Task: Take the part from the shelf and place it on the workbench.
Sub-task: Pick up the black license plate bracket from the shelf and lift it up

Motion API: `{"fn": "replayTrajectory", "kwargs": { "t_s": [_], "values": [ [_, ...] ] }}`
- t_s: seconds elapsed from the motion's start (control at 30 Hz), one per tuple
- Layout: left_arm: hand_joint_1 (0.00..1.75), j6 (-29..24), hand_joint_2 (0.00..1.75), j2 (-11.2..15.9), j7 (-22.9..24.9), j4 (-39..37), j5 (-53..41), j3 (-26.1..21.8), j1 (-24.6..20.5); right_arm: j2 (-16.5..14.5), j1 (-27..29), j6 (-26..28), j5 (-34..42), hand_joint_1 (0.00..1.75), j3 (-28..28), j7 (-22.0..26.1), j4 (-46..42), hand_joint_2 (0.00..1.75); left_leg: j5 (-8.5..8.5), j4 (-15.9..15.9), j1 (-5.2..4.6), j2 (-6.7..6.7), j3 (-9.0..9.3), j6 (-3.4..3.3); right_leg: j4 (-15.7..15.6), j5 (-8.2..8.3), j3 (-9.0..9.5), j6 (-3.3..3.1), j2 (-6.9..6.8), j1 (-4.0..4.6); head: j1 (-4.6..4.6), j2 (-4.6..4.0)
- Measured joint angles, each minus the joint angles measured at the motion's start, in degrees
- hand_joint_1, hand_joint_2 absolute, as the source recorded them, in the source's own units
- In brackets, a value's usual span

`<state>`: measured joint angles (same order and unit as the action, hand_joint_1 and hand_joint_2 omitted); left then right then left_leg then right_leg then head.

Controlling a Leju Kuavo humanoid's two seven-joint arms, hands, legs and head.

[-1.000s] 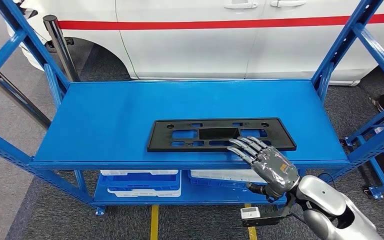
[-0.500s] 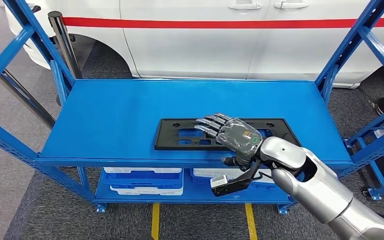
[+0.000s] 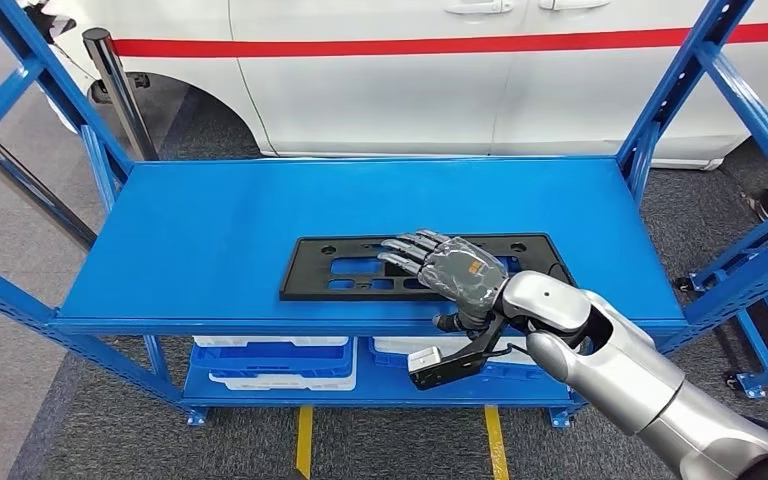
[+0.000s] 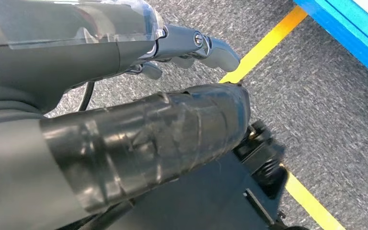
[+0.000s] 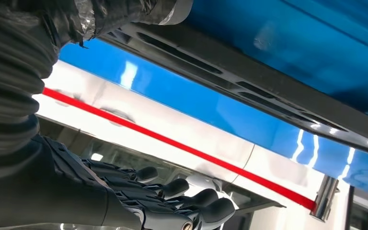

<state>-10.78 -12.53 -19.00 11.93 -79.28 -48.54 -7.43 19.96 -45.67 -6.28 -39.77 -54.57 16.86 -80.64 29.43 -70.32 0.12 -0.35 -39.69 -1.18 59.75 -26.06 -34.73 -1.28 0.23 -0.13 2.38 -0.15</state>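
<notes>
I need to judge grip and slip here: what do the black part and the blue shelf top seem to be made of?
Black part: probably moulded plastic, matte, thin and flat with cut-out openings. Shelf top: likely painted sheet metal; the right wrist view shows it glossy and mirror-like.

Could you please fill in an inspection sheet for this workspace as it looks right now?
Surface: blue shelf, top level, bare apart from the part.
Job's things: flat black part with cut-outs lies flat near the shelf's front edge, not lifted.
Clutter: blue and white trays stacked on the lower level.
Hands: right hand is spread over the part's middle with fingers apart, not gripping it; left hand hangs over the floor, fingers curled in, holding nothing.
Cables: thin black cable at the right wrist.
Surroundings: white car with a red stripe behind the shelf; grey carpet with yellow floor lines.
</notes>
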Motion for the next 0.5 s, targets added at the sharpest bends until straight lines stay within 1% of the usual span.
{"fn": "replayTrajectory", "kwargs": {
  "t_s": [0.03,0.07,0.1,0.13,0.2,0.23,0.27,0.3,0.37,0.4,0.43,0.47,0.5],
  "values": [
    [0.00,0.00,0.00,0.01,-0.01,0.00,0.00,0.00,-0.03,-0.21,0.00,0.16,0.03,0.00,-0.16,0.02,0.29,1.75,-1.86,3.98,-0.19,-0.02,1.86,-0.48,-0.01,-0.05,0.09,-0.02,0.03,0.08,0.01,0.00],
    [0.00,-0.01,0.00,0.02,-0.01,0.00,0.01,0.01,-0.09,-0.38,-0.02,0.33,0.06,0.00,-0.33,0.04,0.56,1.75,-3.21,7.60,-0.37,-0.03,3.57,-0.86,0.02,-0.09,0.10,0.03,0.06,0.18,0.01,0.00],
    [0.00,-0.01,0.00,0.03,-0.01,0.00,0.03,0.01,-0.15,-0.51,-0.03,0.45,0.09,0.00,-0.49,0.05,0.79,1.75,-3.88,10.03,-0.55,-0.04,4.70,-1.11,0.02,-0.08,0.05,0.15,0.07,0.20,0.01,0.00],
    [0.00,-0.02,0.00,0.04,-0.01,0.00,0.04,0.02,-0.19,-0.63,-0.01,0.55,0.11,0.00,-0.67,0.06,1.05,1.75,-3.85,11.04,-0.70,-0.04,5.14,-1.22,-0.01,-0.05,-0.06,0.33,0.07,0.18,0.01,0.00],
    [0.00,-0.02,0.00,0.05,0.03,0.00,0.07,0.02,-0.17,-0.79,0.01,0.62,0.14,0.00,-1.03,0.06,1.49,1.75,-3.99,11.66,-0.74,-0.01,5.33,-1.33,-0.27,0.12,-0.08,0.88,0.05,0.17,0.02,0.00],
    [0.00,-0.02,0.00,0.06,0.04,0.00,0.07,0.03,-0.13,-0.85,0.02,0.65,0.15,0.00,-1.19,0.06,1.68,1.75,-4.24,12.17,-0.63,0.02,5.55,-1.47,-0.14,-0.09,-0.09,1.14,0.06,0.14,0.04,0.00],
    [0.00,-0.02,0.00,0.06,0.05,0.00,0.07,0.03,-0.12,-0.88,-0.03,0.67,0.16,0.00,-1.32,0.06,1.85,1.75,-4.51,12.68,-0.45,0.08,5.80,-1.65,0.89,-0.87,-0.53,1.42,0.06,0.13,0.11,0.00],
    [0.00,-0.02,0.00,0.05,0.06,0.00,0.07,0.04,-0.15,-0.89,-0.06,0.68,0.16,0.00,-1.43,0.06,2.04,1.75,-4.74,13.11,-0.26,0.15,6.04,-1.80,3.16,-2.23,-1.55,1.71,0.06,0.07,0.19,0.00],
    [0.00,-0.02,0.00,0.05,0.07,0.00,0.07,0.04,-0.20,-0.92,0.07,0.69,0.18,0.00,-1.75,0.07,2.46,1.75,-4.85,13.30,-0.14,0.24,6.14,-1.98,10.37,-5.67,-5.00,2.20,0.04,-0.31,0.30,0.00],
    [0.00,-0.02,0.00,0.05,0.08,0.00,0.07,0.04,-0.19,-0.93,0.25,0.69,0.17,0.00,-1.96,0.07,2.66,1.75,-4.82,13.26,-0.13,0.26,6.13,-1.99,13.44,-6.63,-6.56,2.44,0.04,-0.51,0.29,0.00],
    [0.00,-0.02,0.00,0.05,0.08,0.00,0.07,0.04,-0.15,-0.94,0.42,0.69,0.17,0.00,-2.17,0.07,2.82,1.75,-4.77,13.19,-0.12,0.25,6.13,-1.97,14.80,-6.57,-7.34,2.62,0.02,-0.69,0.29,0.00],
    [0.00,-0.02,0.00,0.05,0.09,0.00,0.07,0.04,-0.13,-0.94,0.51,0.69,0.17,0.00,-2.33,0.07,2.97,1.75,-4.70,13.07,-0.09,0.22,6.12,-1.90,14.00,-5.43,-7.07,2.76,0.00,-0.86,0.29,0.00],
    [0.00,-0.02,0.00,0.05,0.09,0.00,0.07,0.04,-0.11,-0.94,0.51,0.70,0.16,0.00,-2.43,0.07,3.07,1.75,-4.57,12.87,-0.04,0.18,6.13,-1.76,11.29,-3.52,-5.83,2.85,-0.04,-1.02,0.29,0.00]
  ]
}}
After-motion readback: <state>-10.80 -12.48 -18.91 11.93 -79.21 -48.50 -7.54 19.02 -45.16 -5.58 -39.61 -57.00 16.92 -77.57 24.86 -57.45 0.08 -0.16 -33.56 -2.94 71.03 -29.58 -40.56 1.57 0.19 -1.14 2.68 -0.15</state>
